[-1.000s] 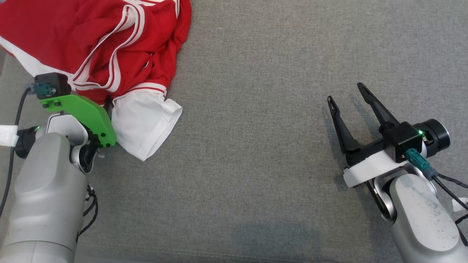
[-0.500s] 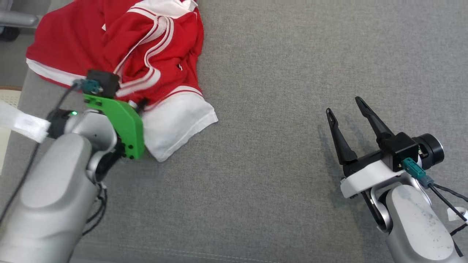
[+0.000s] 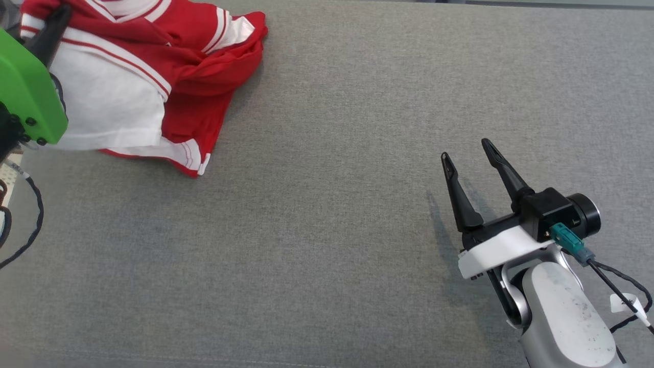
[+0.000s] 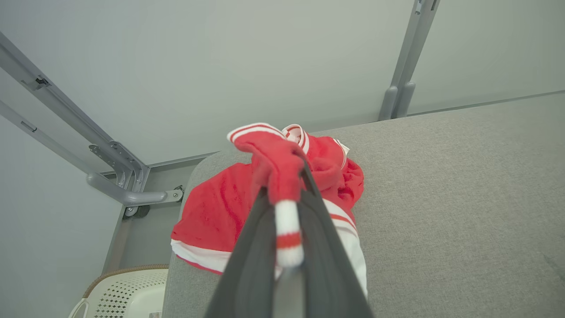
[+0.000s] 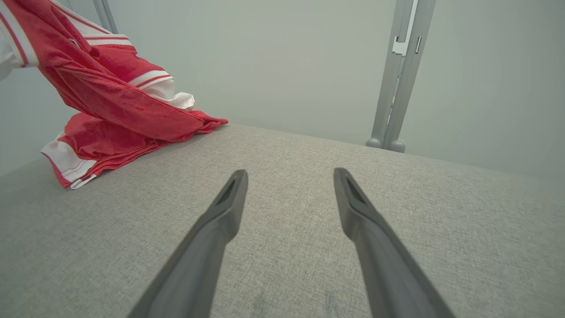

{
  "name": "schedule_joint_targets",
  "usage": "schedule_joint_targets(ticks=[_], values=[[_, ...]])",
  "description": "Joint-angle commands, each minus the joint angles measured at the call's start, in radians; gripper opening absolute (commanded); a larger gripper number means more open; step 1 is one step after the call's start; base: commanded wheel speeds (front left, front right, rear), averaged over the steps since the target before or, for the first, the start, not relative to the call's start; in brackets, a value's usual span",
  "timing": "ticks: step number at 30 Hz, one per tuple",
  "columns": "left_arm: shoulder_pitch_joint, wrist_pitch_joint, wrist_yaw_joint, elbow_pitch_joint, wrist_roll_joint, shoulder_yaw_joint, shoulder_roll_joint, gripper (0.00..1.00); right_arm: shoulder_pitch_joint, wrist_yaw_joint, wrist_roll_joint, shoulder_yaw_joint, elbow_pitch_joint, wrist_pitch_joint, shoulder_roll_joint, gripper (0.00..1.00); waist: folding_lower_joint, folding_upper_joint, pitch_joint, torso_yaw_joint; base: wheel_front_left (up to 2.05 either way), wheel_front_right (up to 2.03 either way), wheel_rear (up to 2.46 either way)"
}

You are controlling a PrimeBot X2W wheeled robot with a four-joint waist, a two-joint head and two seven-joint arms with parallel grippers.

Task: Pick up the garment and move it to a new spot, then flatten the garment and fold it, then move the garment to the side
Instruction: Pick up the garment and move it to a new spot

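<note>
The left pincer [image 4: 284, 185] is shut tight on a red-and-white edge of the shirt [image 4: 220, 212] — so it can be lifted and carried. One part is held up; the rest is draped on the far left corner of the grey counter [image 3: 327, 204]. The right pincer [image 3: 466, 151] is held wide and empty, well apart — likely ready for flattening.
</note>
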Motion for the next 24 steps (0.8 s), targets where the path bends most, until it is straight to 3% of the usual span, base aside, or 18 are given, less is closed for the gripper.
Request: schedule_joint_targets(ticks=[1, 7, 11, 16, 24], values=[[-0.027, 0.011, 0.006, -0.034, -0.015, 0.010, 0.001, 0.00, 0.005, 0.000, 0.012, -0.008, -0.002, -0.003, 0.006, 1.00, -0.0001, 0.0000, 0.006, -0.031, 0.00, 0.00, 0.00], [-0.109, 0.067, 0.002, -0.161, -0.062, -0.024, -0.054, 0.00, 0.009, 0.000, 0.009, -0.041, -0.013, -0.003, 0.021, 1.00, -0.0001, 0.0000, -0.005, -0.088, 0.00, 0.00, 0.00], [-0.160, 0.108, 0.001, -0.233, -0.094, -0.075, -0.119, 0.00, 0.004, 0.000, 0.014, -0.052, -0.021, -0.003, 0.034, 1.00, -0.0001, 0.0000, -0.018, -0.139, 0.00, 0.00, 0.00], [-0.200, 0.145, 0.041, -0.293, -0.150, -0.121, -0.221, 0.00, 0.016, 0.000, 0.023, -0.054, -0.022, -0.003, 0.042, 1.00, -0.0001, 0.0000, -0.036, -0.218, 0.00, 0.00, 0.00], [-0.229, 0.167, 0.100, -0.321, -0.189, -0.162, -0.323, 0.00, 0.035, 0.000, 0.064, -0.064, -0.033, -0.003, 0.047, 1.00, -0.0001, 0.0000, -0.038, -0.342, 0.00, 0.00, 0.00]])
